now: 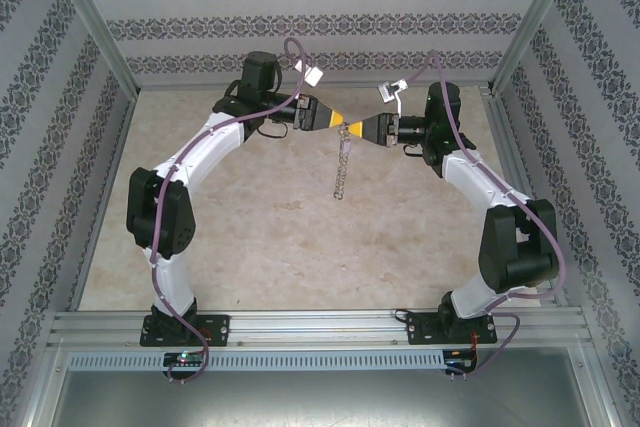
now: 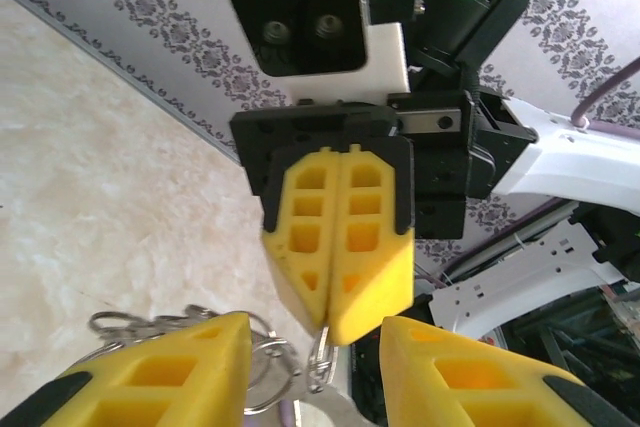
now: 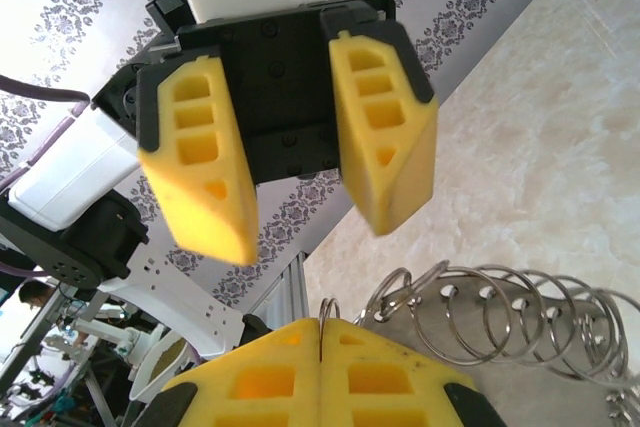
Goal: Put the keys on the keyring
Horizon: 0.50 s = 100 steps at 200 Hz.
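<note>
The keyring (image 1: pixel 342 169) hangs below the two grippers as a thin grey metal piece fringed with wire loops (image 3: pixel 480 312). My right gripper (image 3: pixel 322 325) is shut, pinching one thin wire loop (image 2: pixel 322 352) that sticks out past its tips. The rest of the keyring (image 2: pixel 215 347) dangles beside it. My left gripper (image 2: pixel 315 327) faces the right gripper tip to tip; its yellow fingers (image 3: pixel 205 182) stand apart on either side of the right gripper's tips and hold nothing. Both grippers meet high over the far middle of the table (image 1: pixel 300 247). I cannot make out the keys.
Patterned walls close in the back and both sides, with metal frame posts (image 1: pixel 90 37) at the corners. An aluminium rail (image 1: pixel 320 327) runs along the near edge where the arm bases are bolted. Purple cables (image 1: pixel 290 52) loop above both wrists.
</note>
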### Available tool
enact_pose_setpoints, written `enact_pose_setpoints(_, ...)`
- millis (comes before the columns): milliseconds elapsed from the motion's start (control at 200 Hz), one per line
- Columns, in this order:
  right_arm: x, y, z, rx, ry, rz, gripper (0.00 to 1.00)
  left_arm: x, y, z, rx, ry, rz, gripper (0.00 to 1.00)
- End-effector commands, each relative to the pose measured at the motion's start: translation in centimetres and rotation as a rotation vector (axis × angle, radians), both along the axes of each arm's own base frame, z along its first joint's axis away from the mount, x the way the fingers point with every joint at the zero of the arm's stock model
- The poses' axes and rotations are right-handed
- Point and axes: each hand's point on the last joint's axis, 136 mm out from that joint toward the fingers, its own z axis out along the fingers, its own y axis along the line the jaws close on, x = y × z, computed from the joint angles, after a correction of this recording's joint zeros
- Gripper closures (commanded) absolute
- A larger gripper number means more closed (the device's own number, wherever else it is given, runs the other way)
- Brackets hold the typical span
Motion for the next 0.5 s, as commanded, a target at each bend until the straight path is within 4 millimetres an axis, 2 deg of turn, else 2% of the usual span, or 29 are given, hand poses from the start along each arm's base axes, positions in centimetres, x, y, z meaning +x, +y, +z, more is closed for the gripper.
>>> enact_pose_setpoints(0,-1.1,0.5,1.9,0.013,-0.107,0.039,1.00,0.2,0.5,1.7,-0.030,-0.044,0.023,0.60)
enact_pose_setpoints(495,-0.8,0.9,2.3,0.013,-0.117,0.033,1.00,-1.2,-0.8,0.5,-0.039,0.001,-0.052,0.61)
